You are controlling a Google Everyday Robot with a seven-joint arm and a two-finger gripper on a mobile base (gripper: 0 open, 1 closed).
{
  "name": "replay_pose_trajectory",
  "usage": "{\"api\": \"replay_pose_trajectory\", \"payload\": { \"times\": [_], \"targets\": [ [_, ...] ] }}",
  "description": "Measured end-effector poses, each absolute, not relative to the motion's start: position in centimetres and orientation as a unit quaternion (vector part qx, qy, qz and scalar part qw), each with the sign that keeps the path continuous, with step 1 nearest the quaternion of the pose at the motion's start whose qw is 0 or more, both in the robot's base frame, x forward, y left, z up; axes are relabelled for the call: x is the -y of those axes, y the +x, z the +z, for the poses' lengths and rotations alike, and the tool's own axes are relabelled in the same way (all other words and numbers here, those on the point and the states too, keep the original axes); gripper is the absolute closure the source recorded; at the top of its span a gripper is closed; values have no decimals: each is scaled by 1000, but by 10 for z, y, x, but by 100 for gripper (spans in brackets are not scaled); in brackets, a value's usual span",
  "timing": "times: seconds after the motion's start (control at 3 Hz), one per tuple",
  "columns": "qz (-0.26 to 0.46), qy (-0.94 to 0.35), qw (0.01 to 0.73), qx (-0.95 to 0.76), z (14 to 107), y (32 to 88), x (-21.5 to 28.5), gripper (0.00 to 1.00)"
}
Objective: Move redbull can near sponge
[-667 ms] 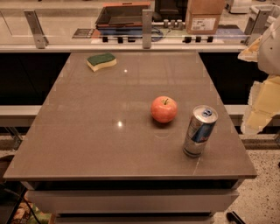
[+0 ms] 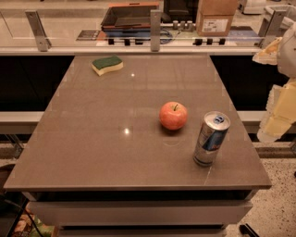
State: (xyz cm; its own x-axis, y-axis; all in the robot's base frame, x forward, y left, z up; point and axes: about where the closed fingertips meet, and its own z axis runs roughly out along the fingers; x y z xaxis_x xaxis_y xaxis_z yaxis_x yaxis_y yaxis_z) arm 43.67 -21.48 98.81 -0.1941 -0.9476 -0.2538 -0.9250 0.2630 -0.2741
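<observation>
Redbull can: standing near the table's front-right corner, beside apple, well apart from sponge at far left; gripper off the right edge, open and empty; step judged approach, next reaching in to grasp the can.

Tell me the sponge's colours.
Sponge: dark green top, pale yellow foam; camera view. Gripper at the picture's right edge.

I can read no words or numbers anywhere: the redbull can shows only blue and silver patches, no legible lettering. Far behind the can, the white label on the cardboard box carries print too small to read. My gripper hangs to the right of the can, bearing no marking I can make out.
</observation>
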Motion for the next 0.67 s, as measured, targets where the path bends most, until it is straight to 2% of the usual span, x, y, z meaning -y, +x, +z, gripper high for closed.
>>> {"api": "replay_pose_trajectory", "payload": {
  "times": [0.67],
  "targets": [
    [83,-639,261,-719,980,417,213,0]
  ]
}}
